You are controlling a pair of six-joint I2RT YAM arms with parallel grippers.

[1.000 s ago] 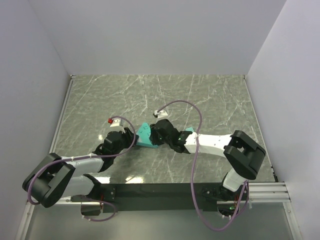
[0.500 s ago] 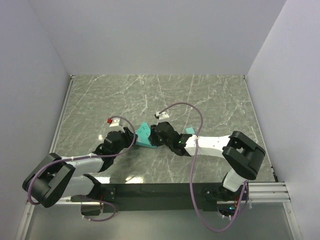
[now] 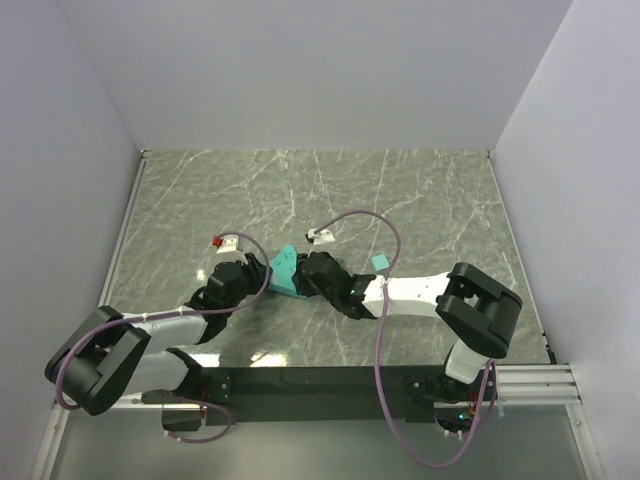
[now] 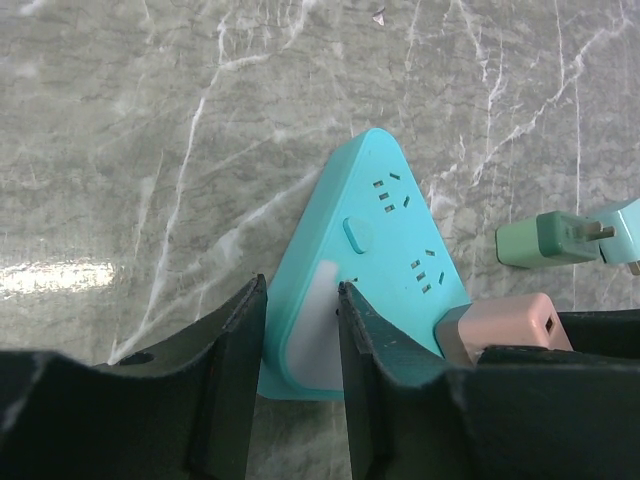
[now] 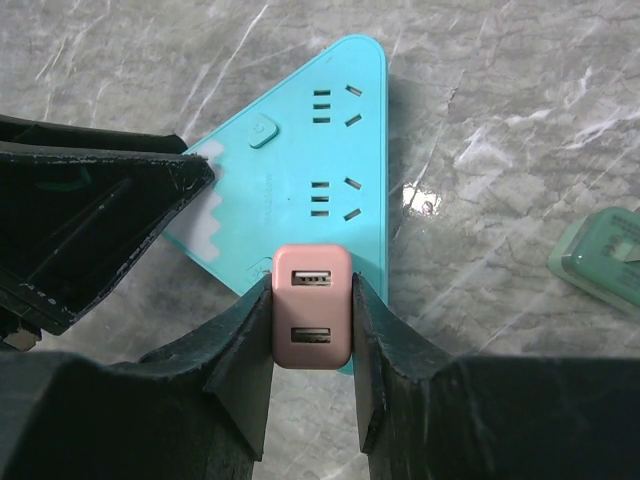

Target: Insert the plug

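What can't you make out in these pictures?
Right wrist: charger prongs, hidden beneath its body; whether they sit in the strip is unclear.
Right wrist: green plug, cut off by the right edge.
Left wrist: strip's near corner, behind the left gripper.
Top: strip's sockets, too small, partly under arms.

Matt plastic strip, glossy marble table

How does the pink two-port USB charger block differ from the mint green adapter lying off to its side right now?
The pink USB charger block is clamped between the right gripper's fingers; the mint green adapter lies free on the marble table. The pink block sits at the edge of the teal triangular power strip; the green one lies apart from it. Both are small, rounded, pastel plastic blocks.
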